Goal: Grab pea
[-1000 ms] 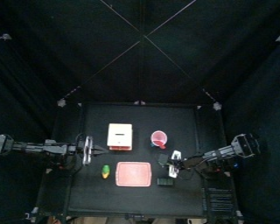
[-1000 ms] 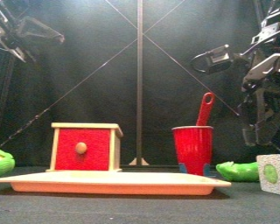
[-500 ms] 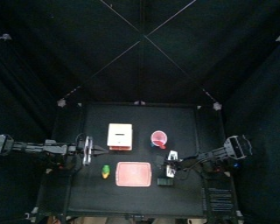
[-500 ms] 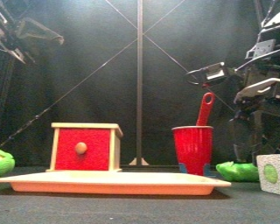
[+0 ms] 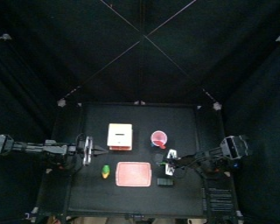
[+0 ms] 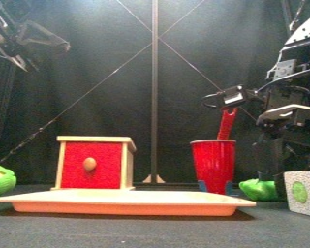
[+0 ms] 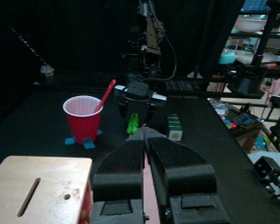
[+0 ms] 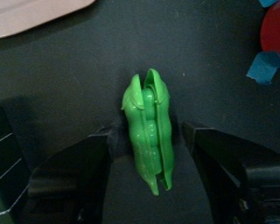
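The pea (image 8: 150, 131), a bright green pod, lies flat on the black table. My right gripper (image 8: 154, 147) is down over it, open, with one jaw on each side of the pod and neither touching it. In the front view the pea (image 6: 263, 189) shows low at the right, under the right arm. From above, the right gripper (image 5: 171, 163) sits just right of the pink plate (image 5: 133, 175). My left gripper (image 7: 149, 149) rests at the table's left side, its jaws only narrowly parted and holding nothing.
A red cup (image 6: 213, 163) with a red stick stands behind the plate's (image 6: 119, 201) right end. A red-fronted wooden box (image 6: 96, 163) is at mid-left. A white-and-green block (image 6: 300, 189) stands right of the pea. A yellow-and-green piece (image 5: 104, 172) lies left of the plate.
The right arm has lowered and moved slightly toward the left, bringing its open jaws down around the pea. The left arm has not moved.
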